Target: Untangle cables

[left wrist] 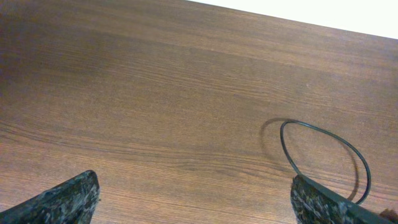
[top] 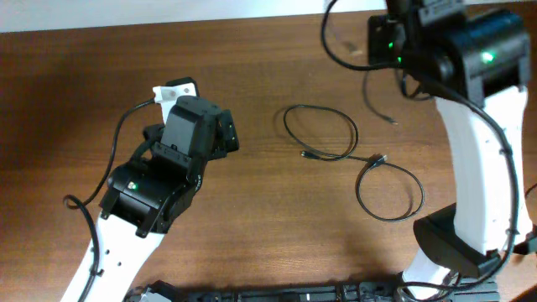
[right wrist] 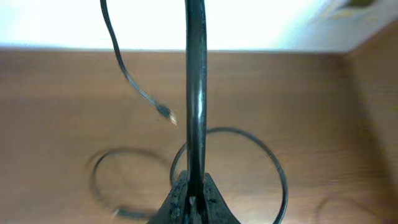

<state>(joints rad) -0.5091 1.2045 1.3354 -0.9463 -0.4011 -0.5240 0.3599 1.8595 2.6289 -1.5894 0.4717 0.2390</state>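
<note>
Wood-grain counter [top: 252, 226], overhead view. At mid-depth, the left end effector [top: 225, 134] stands spread wide (nothing between its fingers), well apart from the black cable loops [top: 375, 159] lying flat to its right, two rings side by side. Farther back, the right end effector [right wrist: 194, 190] is pressed together, pinching a lifted cable [right wrist: 196, 93] near the far edge.

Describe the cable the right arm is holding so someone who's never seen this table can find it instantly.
Look to the far-right corner of the wooden table, where the right arm's fingers pinch a thin black cable. Unlike the cables lying flat in loops mid-table, this one is lifted off the wood, its small plug end hanging free.
</note>
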